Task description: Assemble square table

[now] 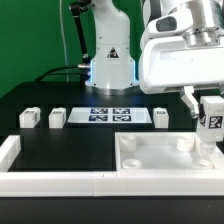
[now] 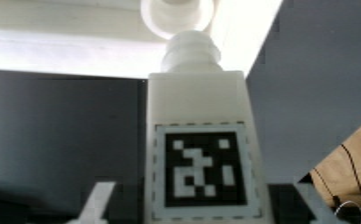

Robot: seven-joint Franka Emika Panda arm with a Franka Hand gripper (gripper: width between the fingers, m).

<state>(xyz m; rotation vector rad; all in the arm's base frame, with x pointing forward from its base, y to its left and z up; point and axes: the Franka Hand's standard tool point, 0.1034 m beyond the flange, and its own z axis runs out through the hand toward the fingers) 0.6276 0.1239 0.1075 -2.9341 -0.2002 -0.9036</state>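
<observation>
Overhead, the gripper (image 1: 211, 110) pinches a white leg (image 1: 209, 138) bearing a black-and-white tag, holding it upright above the square tabletop (image 1: 150, 153) at the slab's corner on the exterior view's right. The thick white slab, with recessed corners, lies on the black table (image 1: 60, 142) against the border wall (image 1: 50, 181). The leg's narrow tip (image 2: 191, 45) points at a round socket (image 2: 177, 12). Three loose legs (image 1: 57, 118) flank the marker board (image 1: 110, 114) mid-table.

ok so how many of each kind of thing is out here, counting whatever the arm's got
leg blocks: 4, three loose, plus one leg block in the end effector
square slab: 1
marker board: 1
border wall: 1
total: 7
</observation>
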